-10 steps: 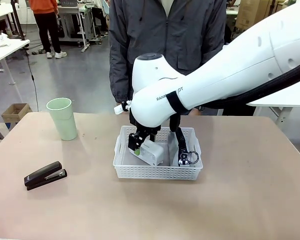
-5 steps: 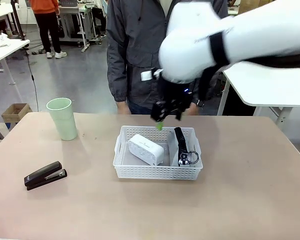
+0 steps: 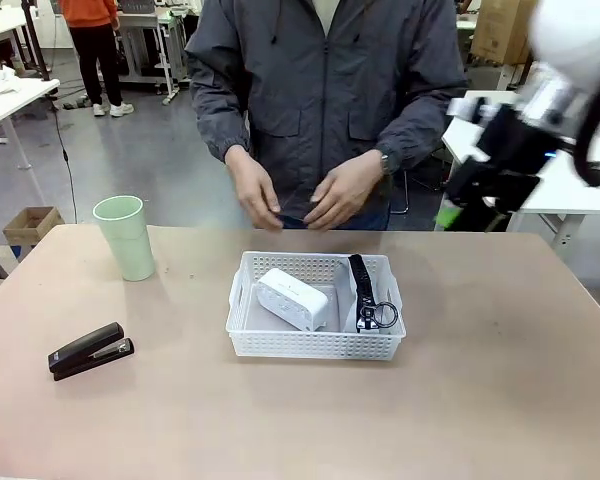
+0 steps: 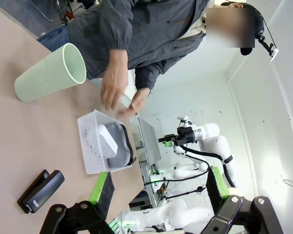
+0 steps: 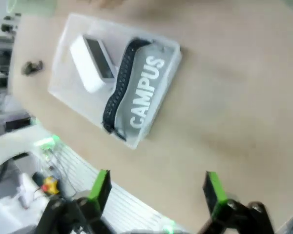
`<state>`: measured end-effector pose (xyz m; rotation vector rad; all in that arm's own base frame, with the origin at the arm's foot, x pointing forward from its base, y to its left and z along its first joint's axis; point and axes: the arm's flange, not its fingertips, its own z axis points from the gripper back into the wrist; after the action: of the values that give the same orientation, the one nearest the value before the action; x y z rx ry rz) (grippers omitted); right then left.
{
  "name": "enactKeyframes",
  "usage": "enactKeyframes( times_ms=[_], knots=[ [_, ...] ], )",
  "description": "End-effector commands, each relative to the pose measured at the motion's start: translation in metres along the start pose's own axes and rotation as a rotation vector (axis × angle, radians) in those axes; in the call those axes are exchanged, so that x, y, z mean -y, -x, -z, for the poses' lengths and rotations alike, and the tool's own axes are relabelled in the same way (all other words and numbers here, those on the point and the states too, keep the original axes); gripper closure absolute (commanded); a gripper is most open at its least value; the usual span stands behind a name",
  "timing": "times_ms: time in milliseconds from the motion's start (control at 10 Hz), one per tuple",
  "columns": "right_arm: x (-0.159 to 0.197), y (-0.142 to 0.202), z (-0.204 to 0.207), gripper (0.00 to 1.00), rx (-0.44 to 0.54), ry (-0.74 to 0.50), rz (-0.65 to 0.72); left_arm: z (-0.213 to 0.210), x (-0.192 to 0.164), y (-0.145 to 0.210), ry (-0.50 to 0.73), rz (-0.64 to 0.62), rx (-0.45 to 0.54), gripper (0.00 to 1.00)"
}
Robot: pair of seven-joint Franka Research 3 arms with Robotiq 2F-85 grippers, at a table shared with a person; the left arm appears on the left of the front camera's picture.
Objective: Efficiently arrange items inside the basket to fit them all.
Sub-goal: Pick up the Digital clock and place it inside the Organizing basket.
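The white basket (image 3: 315, 345) sits mid-table. Inside it a white box (image 3: 292, 298) lies on the left, and a grey pouch (image 3: 365, 290) stands on edge along the right wall, its ring pull (image 3: 383, 316) toward me. A pale green cup (image 3: 125, 237) stands upright at the far left, and a black stapler (image 3: 90, 349) lies at the near left. My right gripper (image 3: 475, 200), blurred, hangs high at the right, away from the basket. From above, the right gripper (image 5: 156, 190) is open and empty off to the side of the basket (image 5: 136, 140), pouch (image 5: 144, 95) and box (image 5: 93, 66). My left gripper (image 4: 158, 187) is open and empty, far from the cup (image 4: 51, 73) and stapler (image 4: 39, 191).
A person stands at the far edge, both hands (image 3: 310, 205) held together above the table behind the basket. Bare tabletop (image 3: 500, 380) lies to the right of and in front of the basket.
My right gripper let go of the white box, rose out of the basket and swung up to the right. The box now lies in the basket. The person's hands came forward.
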<state>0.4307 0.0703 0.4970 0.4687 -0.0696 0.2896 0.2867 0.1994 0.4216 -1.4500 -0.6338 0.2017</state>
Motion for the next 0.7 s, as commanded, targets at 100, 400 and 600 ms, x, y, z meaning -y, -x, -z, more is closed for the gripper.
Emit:
enactKeyframes(
  times_ms=[100, 400, 600],
  knots=[
    [0.11, 0.067, -0.007, 0.0, 0.105, -0.343, 0.253, 0.0, 0.001, 0.001, 0.012, 0.019, -0.004, 0.0],
    [0.19, 0.147, 0.028, 0.0, 0.239, -0.574, 0.499, 0.0, 0.001, 0.001, 0.012, 0.019, -0.004, 0.0],
    [0.187, 0.146, 0.016, 0.0, 0.179, -0.503, 0.471, 0.0, 0.001, 0.001, 0.012, 0.019, -0.004, 0.0]
  ],
)
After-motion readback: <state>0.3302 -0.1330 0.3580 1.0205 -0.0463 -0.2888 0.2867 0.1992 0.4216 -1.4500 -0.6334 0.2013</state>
